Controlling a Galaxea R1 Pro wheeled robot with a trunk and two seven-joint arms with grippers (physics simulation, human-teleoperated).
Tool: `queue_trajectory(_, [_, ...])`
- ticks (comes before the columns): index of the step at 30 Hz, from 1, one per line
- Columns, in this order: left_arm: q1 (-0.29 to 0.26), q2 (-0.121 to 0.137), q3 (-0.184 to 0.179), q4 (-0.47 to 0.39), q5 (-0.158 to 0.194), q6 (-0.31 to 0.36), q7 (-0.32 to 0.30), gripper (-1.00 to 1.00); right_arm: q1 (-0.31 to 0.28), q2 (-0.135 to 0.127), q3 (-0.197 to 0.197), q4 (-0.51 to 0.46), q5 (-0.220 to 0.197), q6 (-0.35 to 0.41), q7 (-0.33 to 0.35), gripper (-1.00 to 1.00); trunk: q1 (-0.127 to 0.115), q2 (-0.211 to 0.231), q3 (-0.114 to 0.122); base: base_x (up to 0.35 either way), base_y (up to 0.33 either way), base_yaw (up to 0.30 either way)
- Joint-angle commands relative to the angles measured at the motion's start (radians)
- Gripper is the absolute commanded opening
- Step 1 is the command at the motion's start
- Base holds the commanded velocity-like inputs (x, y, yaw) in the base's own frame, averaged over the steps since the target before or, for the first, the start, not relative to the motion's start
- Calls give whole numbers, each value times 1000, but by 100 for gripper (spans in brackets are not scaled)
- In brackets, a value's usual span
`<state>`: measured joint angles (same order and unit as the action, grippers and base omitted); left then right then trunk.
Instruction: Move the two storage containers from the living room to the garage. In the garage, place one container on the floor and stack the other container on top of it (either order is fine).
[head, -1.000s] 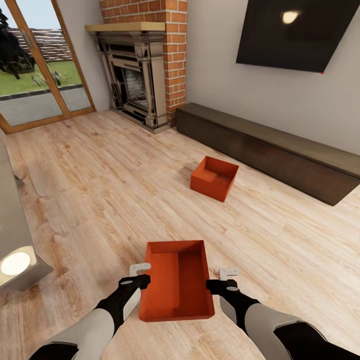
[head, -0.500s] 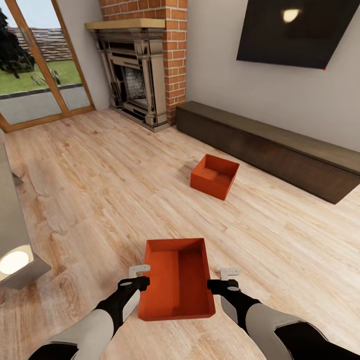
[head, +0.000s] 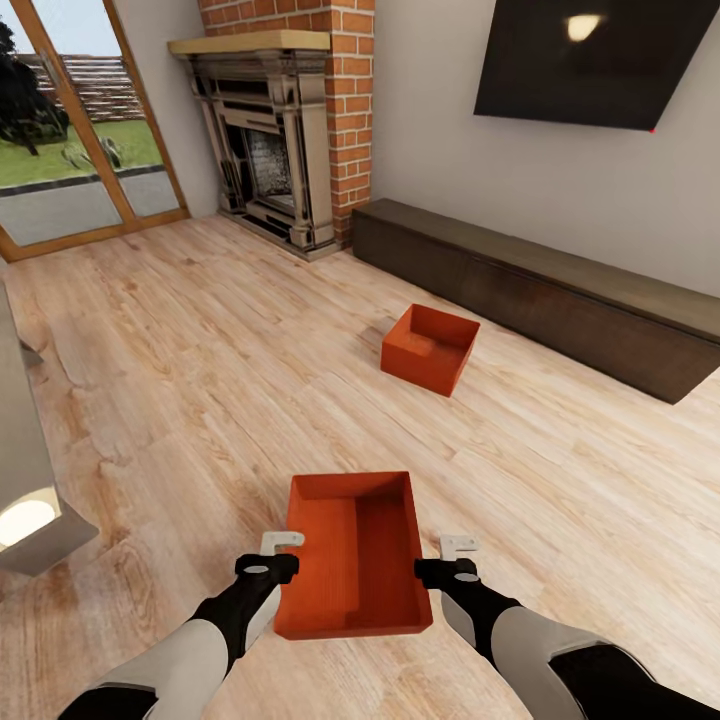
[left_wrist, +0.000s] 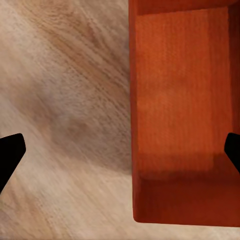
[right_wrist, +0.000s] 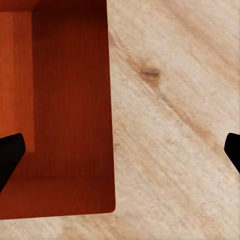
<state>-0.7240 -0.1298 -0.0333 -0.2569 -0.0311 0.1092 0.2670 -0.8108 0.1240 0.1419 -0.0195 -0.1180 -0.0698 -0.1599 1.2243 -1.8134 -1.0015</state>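
One orange-red storage container (head: 352, 555) sits on the living room's light wood floor right in front of me, between my two arms. My left gripper (head: 278, 552) hangs over its left wall and my right gripper (head: 455, 555) is at its right wall. In the left wrist view the left gripper (left_wrist: 121, 152) is open and straddles the container (left_wrist: 182, 115) wall, one fingertip over the box, one over bare planks. The right gripper (right_wrist: 121, 150) is likewise open across the container (right_wrist: 65, 100) wall. The second storage container (head: 430, 349) lies farther ahead near the bench.
A long dark low bench (head: 560, 300) runs along the right wall under a wall TV (head: 590, 60). A red brick fireplace (head: 280, 150) and glass doors (head: 80, 130) are at the back left. A grey piece with a round light (head: 25, 500) juts in at left.
The whole view has slid a little, with the room drifting upward in the picture. Both grippers stay open at the near container's side walls; both containers stay where they were on the floor.
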Motion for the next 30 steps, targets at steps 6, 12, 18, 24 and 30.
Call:
queue_trajectory(6, [0, 1, -3, -2, -8, 7, 5, 100, -1, 0, 8, 1, -12, -7, -3, 100, 23, -43, -20, 0, 0, 0])
queue_trajectory(12, [0, 1, -3, 1, -8, 7, 5, 100, -1, -1, 8, 1, -12, -7, -3, 100, 46, -85, -38, 0, 0, 0])
queue_trajectory(18, [0, 2, -3, 5, 0, 6, 5, 100, -1, -1, 8, 1, -12, -7, -3, 100, 69, -127, -57, 0, 0, 0])
queue_trajectory(24, [0, 2, -3, 4, 2, 6, 3, 100, -1, -1, 8, 1, -11, -1, -3, 100, 92, -169, -76, 0, 0, 0])
queue_trajectory(30, [0, 2, -3, 4, 3, 6, 3, 100, -1, 0, 9, 1, -11, -7, -3, 100, 115, -211, -95, 0, 0, 0])
